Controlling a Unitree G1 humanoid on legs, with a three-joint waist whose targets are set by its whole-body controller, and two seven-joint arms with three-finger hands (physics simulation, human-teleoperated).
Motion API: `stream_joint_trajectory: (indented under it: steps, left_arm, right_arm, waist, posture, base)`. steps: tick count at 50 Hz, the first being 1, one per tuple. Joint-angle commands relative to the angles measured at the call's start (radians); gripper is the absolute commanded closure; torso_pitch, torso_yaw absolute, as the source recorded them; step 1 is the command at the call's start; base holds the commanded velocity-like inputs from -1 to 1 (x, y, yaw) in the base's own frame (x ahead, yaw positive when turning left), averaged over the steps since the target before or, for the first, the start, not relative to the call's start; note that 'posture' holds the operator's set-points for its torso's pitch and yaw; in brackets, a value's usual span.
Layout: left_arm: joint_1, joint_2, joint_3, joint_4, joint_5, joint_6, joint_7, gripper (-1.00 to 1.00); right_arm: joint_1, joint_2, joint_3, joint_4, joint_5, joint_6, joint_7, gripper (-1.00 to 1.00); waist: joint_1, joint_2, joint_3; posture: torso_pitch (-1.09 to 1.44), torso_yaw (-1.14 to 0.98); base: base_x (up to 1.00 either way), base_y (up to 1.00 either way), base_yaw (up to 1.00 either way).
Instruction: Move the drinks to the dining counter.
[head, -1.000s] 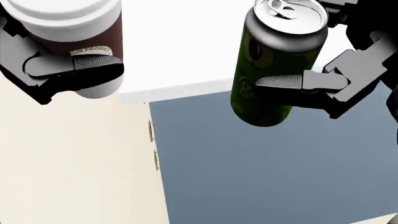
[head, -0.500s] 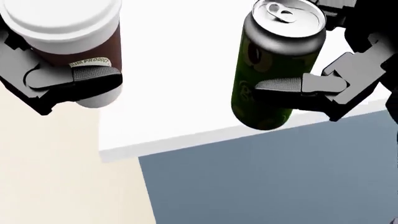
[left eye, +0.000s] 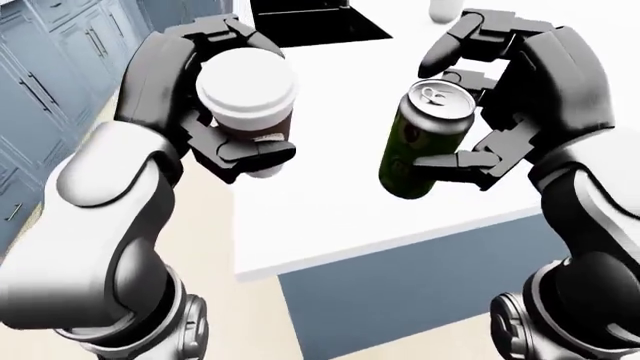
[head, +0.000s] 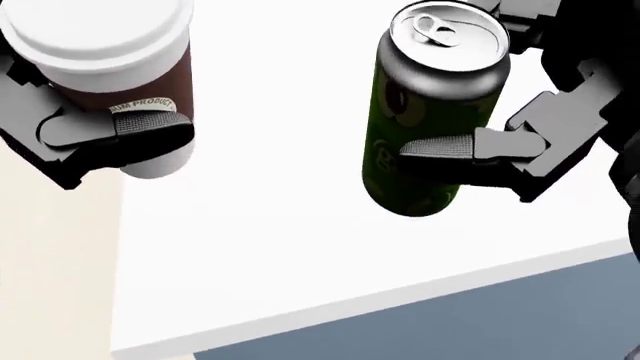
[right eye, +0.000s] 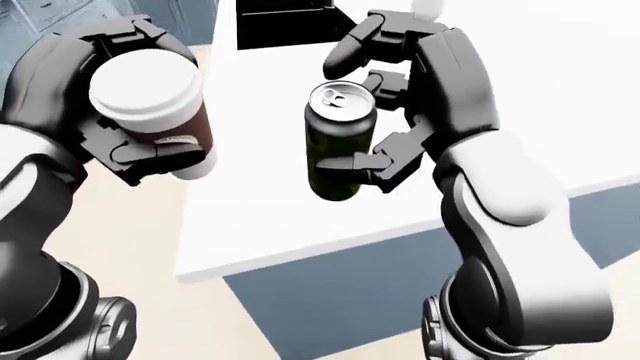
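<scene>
Brown paper coffee cup with white plastic lid (left eye: 247, 105) is in the left hand (left eye: 205, 105), fingers (head: 125, 133) clenched round its lower body, cup upright and held in the air. In the left-eye view it hangs over the left edge of the white desk (left eye: 330, 195), lid partly out over the cream floor (left eye: 205, 247).

Dark green aluminium drink can (head: 432, 109) with silver top and pull tab is in the right hand (left eye: 520, 97), fingers (head: 460, 148) grasping its lower half, upper fingers arched above the top, apart from it. Can leans slightly, top tilted toward the right hand. It's clear of the surface, over the desk's near part, well inside both edges.

Cup and can are well apart, bare white top between them.

Desk's near edge runs diagonally across the bottom of the views; blue-grey panel (right eye: 350, 300) below it. Near-left corner sits below the cup.

Far end: black inset cooktop-like panel (left eye: 315, 22) and a small white object (left eye: 445, 7), too cropped to identify. Blue-grey cabinets with bar handles (left eye: 45, 82) far left, floor strip between them and the desk.
</scene>
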Motion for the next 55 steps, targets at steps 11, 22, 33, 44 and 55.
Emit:
stream_joint_trajectory:
  steps: [11,22,33,44,55]
  left_arm:
    - [0.037,-0.088,-0.083,0.188,0.048,-0.305,0.069,1.00]
    - [0.031,-0.167,-0.096,0.413,0.115,-0.519,0.076,1.00]
    - [0.119,-0.224,-0.120,0.535,0.138,-0.679,0.106,1.00]
    - [0.175,-0.251,-0.132,0.576,0.158,-0.739,0.101,1.00]
    - [0.194,-0.259,-0.130,0.635,0.151,-0.777,0.099,1.00]
  right_arm:
    - [-0.053,0.002,-0.040,-0.016,-0.036,-0.049,-0.019,1.00]
    - [-0.056,0.001,-0.038,-0.011,-0.020,-0.057,-0.039,1.00]
    - [-0.041,-0.001,-0.040,-0.013,-0.016,-0.068,-0.044,1.00]
    - [-0.032,-0.003,-0.037,-0.010,-0.013,-0.081,-0.047,1.00]
    - [-0.023,-0.001,-0.037,-0.011,-0.015,-0.086,-0.047,1.00]
  waist:
    - [0.010,-0.044,-0.002]
    - [-0.005,-0.036,-0.019]
    - [-0.002,-0.041,-0.031]
    - [0.001,-0.038,-0.030]
    - [0.000,-0.033,-0.033]
  posture:
    - [0.00,0.00]
    - [0.00,0.00]
    - [0.00,0.00]
    - [0.00,0.00]
    - [0.00,0.00]
  base:
    - [-0.06,0.01,0.00]
    - [0.00,0.00,0.00]
    - [0.00,0.00,0.00]
    - [0.00,0.00,0.00]
    - [0.00,0.00,0.00]
